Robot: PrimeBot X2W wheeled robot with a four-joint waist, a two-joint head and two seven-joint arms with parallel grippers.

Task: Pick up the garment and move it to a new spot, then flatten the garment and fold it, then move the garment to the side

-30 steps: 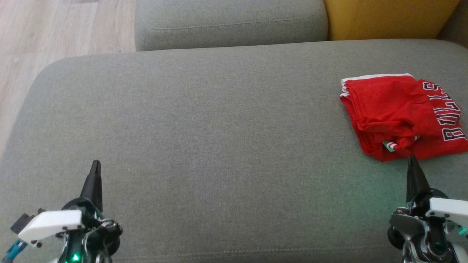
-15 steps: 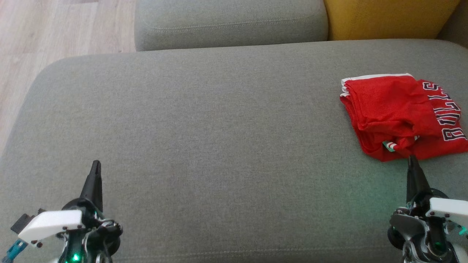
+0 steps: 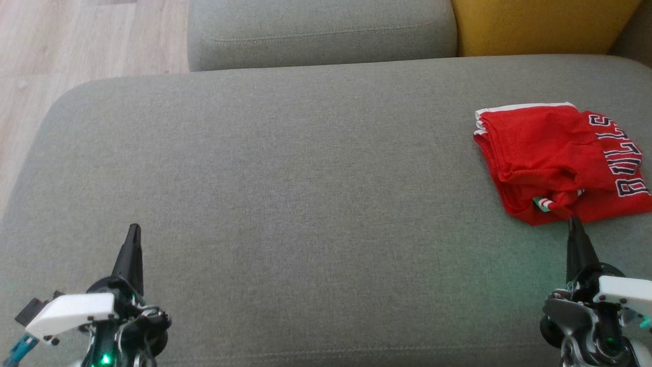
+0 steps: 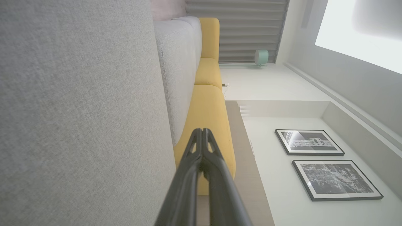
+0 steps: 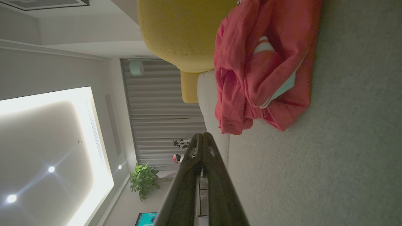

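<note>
The garment (image 3: 555, 158) is a red jersey with white trim and dark lettering, lying folded in a loose bundle at the right end of the grey sofa seat (image 3: 305, 193). In the right wrist view the garment (image 5: 260, 69) lies just ahead of the fingers. My right gripper (image 3: 574, 221) is shut and empty, its tip just short of the garment's near edge. My left gripper (image 3: 133, 229) is shut and empty at the lower left, far from the garment. Both pairs of fingers are pressed together in the wrist views, left gripper (image 4: 201, 131) and right gripper (image 5: 202, 135).
A grey back cushion (image 3: 321, 30) and a yellow cushion (image 3: 540, 25) line the far edge of the seat. Wooden floor (image 3: 61, 51) lies beyond the seat's left end. The seat is bare from the left gripper across to the garment.
</note>
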